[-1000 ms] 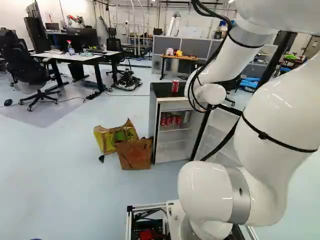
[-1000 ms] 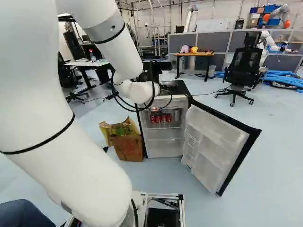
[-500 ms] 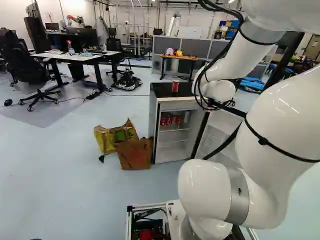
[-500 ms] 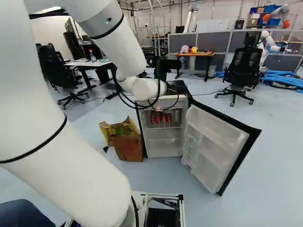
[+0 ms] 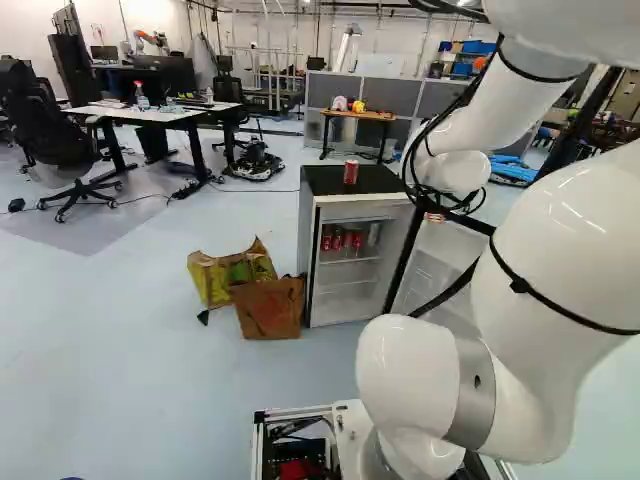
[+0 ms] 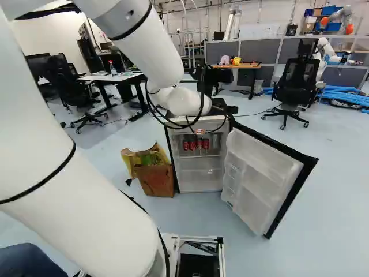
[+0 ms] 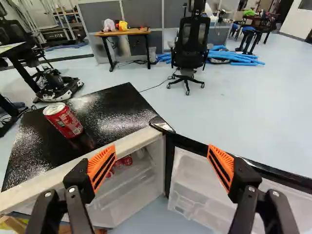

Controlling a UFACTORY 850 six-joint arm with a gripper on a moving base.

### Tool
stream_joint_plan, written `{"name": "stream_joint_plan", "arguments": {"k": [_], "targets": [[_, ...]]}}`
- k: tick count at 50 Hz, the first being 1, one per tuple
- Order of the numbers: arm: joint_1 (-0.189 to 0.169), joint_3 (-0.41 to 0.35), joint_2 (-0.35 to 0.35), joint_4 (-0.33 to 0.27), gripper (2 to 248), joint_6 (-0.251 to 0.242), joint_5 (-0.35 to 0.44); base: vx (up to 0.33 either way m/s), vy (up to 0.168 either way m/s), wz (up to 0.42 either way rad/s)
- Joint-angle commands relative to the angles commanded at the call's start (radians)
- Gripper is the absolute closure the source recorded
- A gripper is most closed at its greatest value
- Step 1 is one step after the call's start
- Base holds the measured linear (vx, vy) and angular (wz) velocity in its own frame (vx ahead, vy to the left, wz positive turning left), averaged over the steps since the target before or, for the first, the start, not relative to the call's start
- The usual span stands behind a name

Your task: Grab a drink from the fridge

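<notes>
Black gripper [image 7: 162, 161], fingers wide apart, seems mid-reach near the top of the open fridge, centre of the right base view.

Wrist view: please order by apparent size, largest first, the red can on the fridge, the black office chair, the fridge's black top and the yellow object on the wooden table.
1. Fridge's black top
2. Black office chair
3. Red can
4. Yellow object
</notes>
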State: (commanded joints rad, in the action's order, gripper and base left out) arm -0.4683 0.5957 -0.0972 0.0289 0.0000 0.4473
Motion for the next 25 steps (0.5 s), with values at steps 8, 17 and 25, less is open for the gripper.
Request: {"name": "stream_joint_plan", "arguments": {"k": [8, 17, 25], "targets": [[-0.026, 0.013, -0.006, -0.005, 3, 0.000, -0.038, 0.000, 0.000, 0.000], [-0.056, 0.030, -0.010, -0.017, 3, 0.000, -0.078, 0.000, 0.000, 0.000], [-0.082, 0.046, -0.013, -0.029, 3, 0.000, -0.114, 0.000, 0.000, 0.000]]}}
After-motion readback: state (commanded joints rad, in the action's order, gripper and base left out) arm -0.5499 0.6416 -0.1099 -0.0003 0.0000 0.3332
